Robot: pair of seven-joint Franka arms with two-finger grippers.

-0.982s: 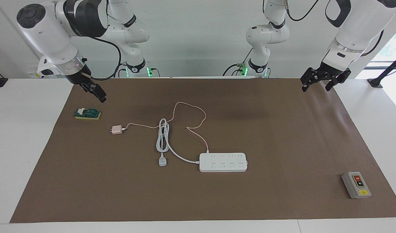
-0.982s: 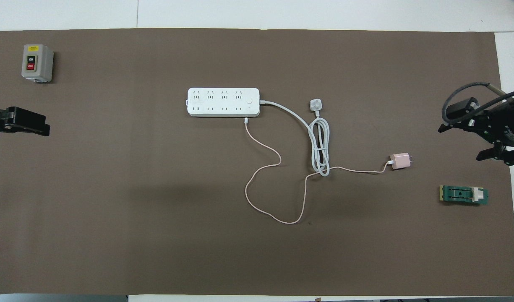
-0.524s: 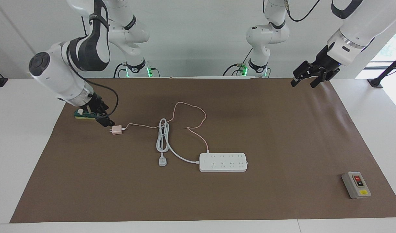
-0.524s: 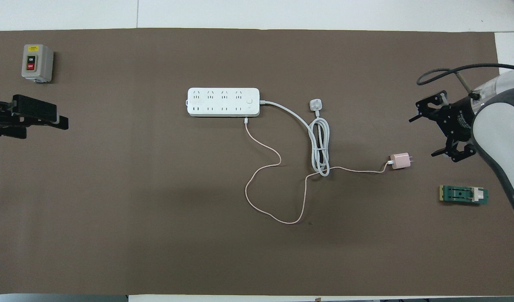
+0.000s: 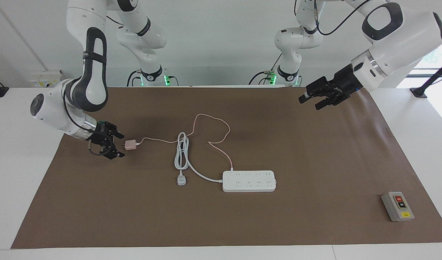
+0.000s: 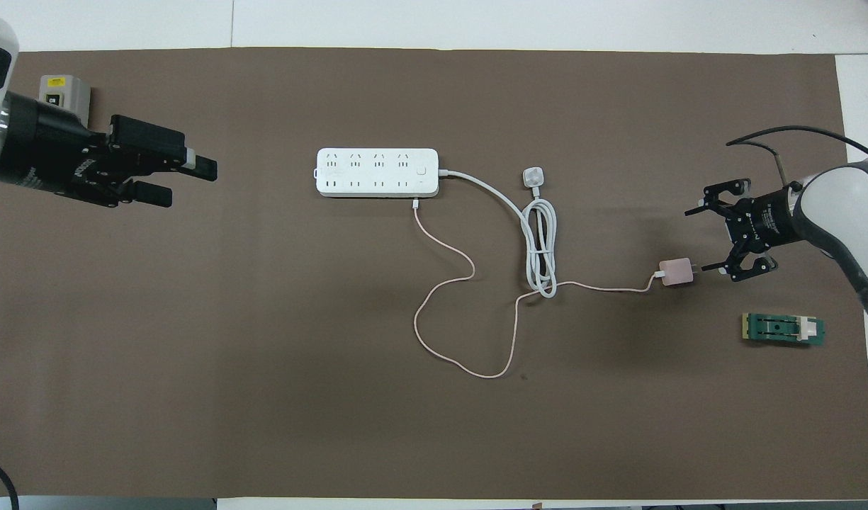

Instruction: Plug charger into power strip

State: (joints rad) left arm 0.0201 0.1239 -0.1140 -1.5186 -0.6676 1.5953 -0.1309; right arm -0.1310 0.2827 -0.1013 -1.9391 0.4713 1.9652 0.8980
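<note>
While the charger [image 5: 130, 145] lies unplugged on the brown mat toward the right arm's end of the table [image 5: 18, 162], the right gripper [image 5: 117, 145] is seen low beside it, jaws spread wide and empty, one finger close to the prong end. The pink cube's prongs are pointed at those jaws, and its thin cable [image 5: 210, 128] is trailed away toward the middle of the mat, so the body's long axis is lined up with the reach. No contact can be made out. The power strip [image 5: 249, 181] is set flat near the centre, farther from the robots than the charger, with its long side running from one arm's end toward the other and its thick white cord [image 5: 182, 155] coiled between the two. The left gripper [image 5: 309, 101] is held in the air over the left arm's end of the mat, well in from the edge, jaws likewise open and empty. The right arm is judged far the nearer for the pickup.
</note>
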